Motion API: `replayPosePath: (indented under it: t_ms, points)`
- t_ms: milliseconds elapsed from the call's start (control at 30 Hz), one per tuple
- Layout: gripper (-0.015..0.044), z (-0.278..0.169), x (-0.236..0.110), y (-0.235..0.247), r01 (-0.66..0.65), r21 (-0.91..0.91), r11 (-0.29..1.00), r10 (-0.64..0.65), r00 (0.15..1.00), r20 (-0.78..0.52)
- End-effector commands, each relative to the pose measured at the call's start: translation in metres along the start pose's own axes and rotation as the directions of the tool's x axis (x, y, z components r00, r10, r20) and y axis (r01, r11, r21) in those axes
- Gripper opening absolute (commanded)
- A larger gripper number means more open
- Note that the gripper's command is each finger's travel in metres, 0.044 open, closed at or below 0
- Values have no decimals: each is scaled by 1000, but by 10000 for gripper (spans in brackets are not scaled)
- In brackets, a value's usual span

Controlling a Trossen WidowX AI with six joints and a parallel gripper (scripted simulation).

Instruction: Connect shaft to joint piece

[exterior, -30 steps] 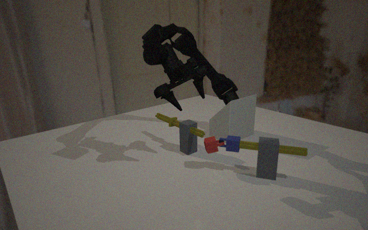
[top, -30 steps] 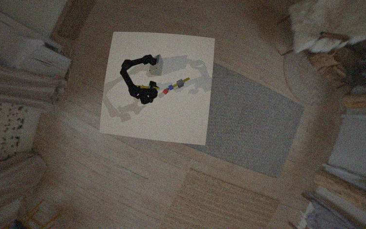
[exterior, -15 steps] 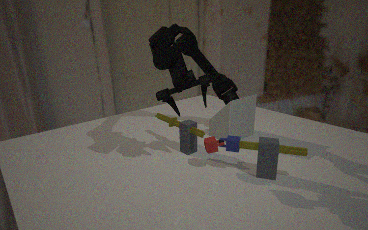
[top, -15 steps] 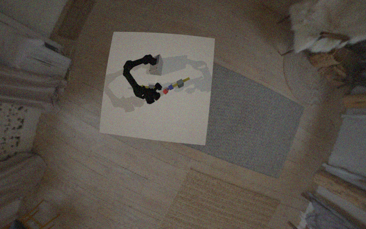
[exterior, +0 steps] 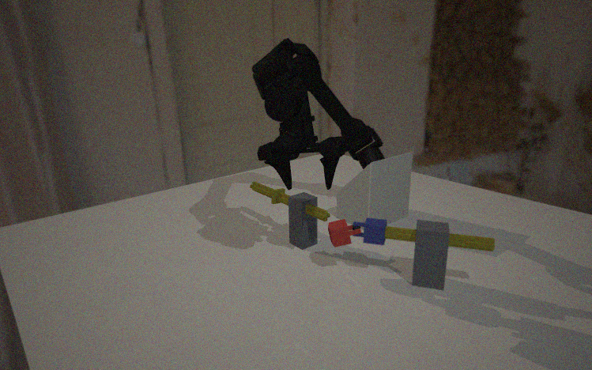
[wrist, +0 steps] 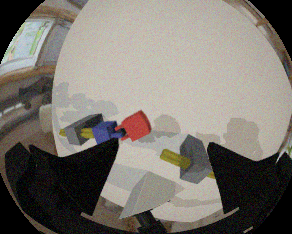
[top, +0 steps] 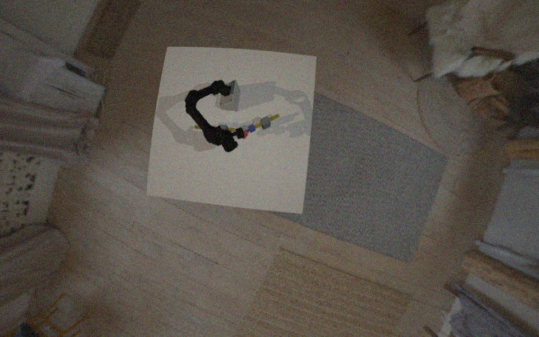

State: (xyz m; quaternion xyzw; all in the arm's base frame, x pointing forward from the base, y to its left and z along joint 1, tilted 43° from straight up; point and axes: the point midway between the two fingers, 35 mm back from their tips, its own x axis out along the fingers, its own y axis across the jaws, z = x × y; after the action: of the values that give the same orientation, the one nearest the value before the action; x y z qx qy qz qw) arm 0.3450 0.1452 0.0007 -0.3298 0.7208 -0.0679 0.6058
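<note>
A red square joint piece (exterior: 340,232) (top: 245,133) (wrist: 136,125) hangs on a blue hinge part (exterior: 373,230) (wrist: 109,131) at the end of the fixed yellow shaft (exterior: 454,239) (top: 273,117), which runs through a grey block (exterior: 430,259) (top: 265,122) (wrist: 82,131). The second yellow shaft (exterior: 268,193) (wrist: 172,156) sits in another grey block (exterior: 302,220) (wrist: 194,159), its tip a short gap from the red piece. My gripper (exterior: 307,185) (top: 232,140) (wrist: 166,145) is open and empty. It hangs just above the second block and shaft, touching nothing.
A pale wedge-shaped arm base (exterior: 378,188) (top: 229,97) (wrist: 146,195) stands behind the shafts. All stand on a white table (exterior: 150,285) (top: 229,184) with edges on every side, and the floor lies far below.
</note>
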Motion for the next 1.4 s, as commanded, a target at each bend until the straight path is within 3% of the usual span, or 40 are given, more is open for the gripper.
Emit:
replayPosePath:
  t_ms: [0,233,567,1200,1367]
  points:
    - [440,2,4,2,61,138,989,-63,998,10]
    - [440,5,10,3,133,347,928,-150,988,23]
    - [440,6,12,3,134,410,902,-158,987,25]
    - [440,9,28,1,64,846,529,-159,987,25]
    - [440,9,28,1,61,857,511,-159,987,25]
